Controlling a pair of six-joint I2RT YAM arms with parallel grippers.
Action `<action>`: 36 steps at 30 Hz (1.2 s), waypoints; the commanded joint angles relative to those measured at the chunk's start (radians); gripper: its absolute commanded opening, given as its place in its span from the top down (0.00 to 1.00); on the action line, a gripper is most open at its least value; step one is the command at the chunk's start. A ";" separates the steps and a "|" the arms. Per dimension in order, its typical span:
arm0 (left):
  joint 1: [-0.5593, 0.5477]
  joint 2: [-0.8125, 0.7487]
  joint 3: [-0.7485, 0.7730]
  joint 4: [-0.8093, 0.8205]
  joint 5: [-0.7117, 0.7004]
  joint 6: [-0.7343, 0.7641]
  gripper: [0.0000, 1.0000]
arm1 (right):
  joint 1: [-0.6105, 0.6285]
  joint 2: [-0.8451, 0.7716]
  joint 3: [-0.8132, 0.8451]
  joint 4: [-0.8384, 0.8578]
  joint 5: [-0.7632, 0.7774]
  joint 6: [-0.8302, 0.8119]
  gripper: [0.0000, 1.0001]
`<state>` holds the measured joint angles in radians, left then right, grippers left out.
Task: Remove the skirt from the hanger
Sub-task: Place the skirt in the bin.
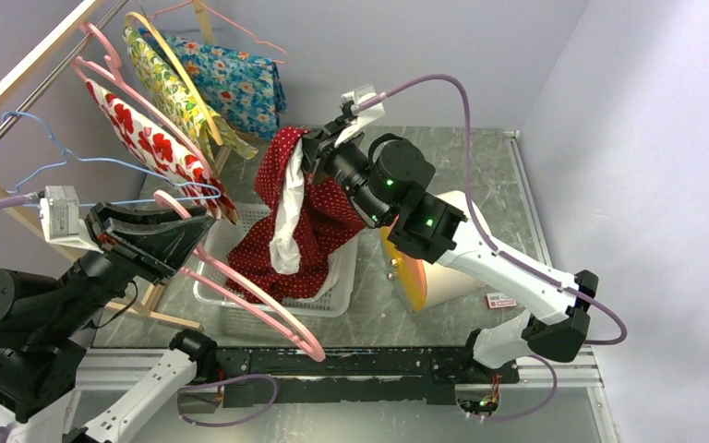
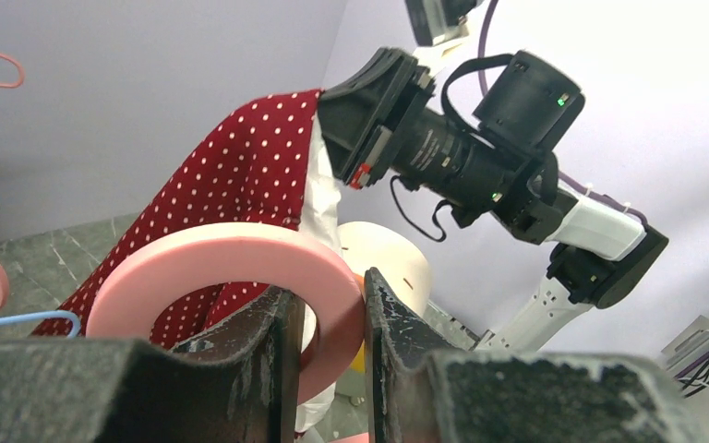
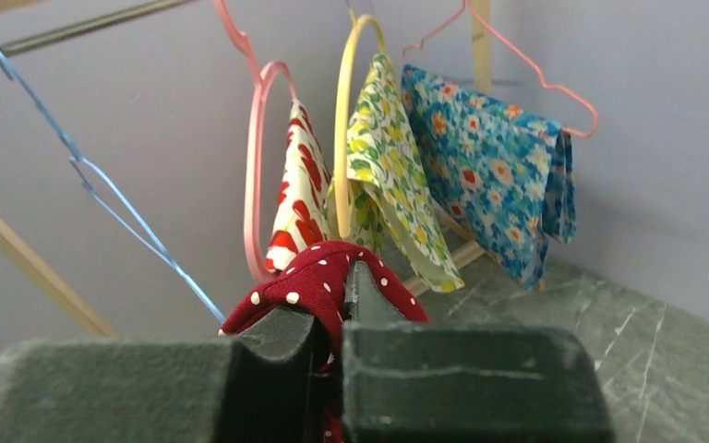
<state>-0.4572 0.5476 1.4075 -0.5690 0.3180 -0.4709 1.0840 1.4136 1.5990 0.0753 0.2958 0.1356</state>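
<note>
**Layout of table, rack and basket**

The rack (image 1: 28,69) stands along the far left of the table (image 1: 480,175). Three cloths (image 1: 240,83) hang side by side on it, and a wire hanger (image 1: 111,162) hangs nearest me. The basket (image 1: 343,277) sits at the table's centre, right of the rack's foot.

My right gripper (image 3: 337,309), above the basket's far side, pinches the top of the skirt (image 1: 325,221), which hangs down into the basket. My left gripper (image 2: 332,309), left of the basket, clamps the hanger (image 2: 222,251), which reaches across the basket's near left corner, just beside the skirt's lower edge.

Right of the basket, under my right arm, stands a rounded object (image 1: 434,277). A small card (image 1: 500,300) lies right of it.
</note>
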 commanded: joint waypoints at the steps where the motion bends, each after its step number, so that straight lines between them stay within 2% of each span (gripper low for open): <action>1: -0.008 -0.011 0.018 0.024 -0.028 -0.025 0.93 | -0.008 -0.027 -0.001 0.040 0.004 0.050 1.00; 5: -0.007 -0.005 0.030 0.017 -0.017 -0.019 0.93 | -0.009 0.036 0.102 0.035 -0.168 0.080 1.00; 8: -0.008 -0.018 0.026 0.032 -0.024 -0.032 0.93 | -0.010 0.092 0.152 0.017 -0.233 0.139 1.00; 15: -0.008 -0.020 0.070 -0.034 -0.060 -0.012 0.93 | -0.009 0.075 0.047 0.091 -0.361 0.284 1.00; 24: -0.008 -0.018 0.040 -0.012 -0.046 -0.010 0.93 | -0.009 0.017 -0.016 0.100 -0.508 0.410 1.00; 30: -0.008 -0.025 0.024 -0.003 -0.049 -0.017 0.93 | -0.010 -0.028 -0.134 0.121 -0.480 0.455 1.00; 36: -0.007 -0.020 0.048 -0.021 -0.053 -0.015 0.93 | -0.010 -0.011 -0.147 0.142 -0.501 0.430 1.00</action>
<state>-0.4572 0.5320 1.4364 -0.5968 0.2806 -0.4862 1.0744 1.4033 1.4460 0.1516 -0.1917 0.5678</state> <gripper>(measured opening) 0.290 0.032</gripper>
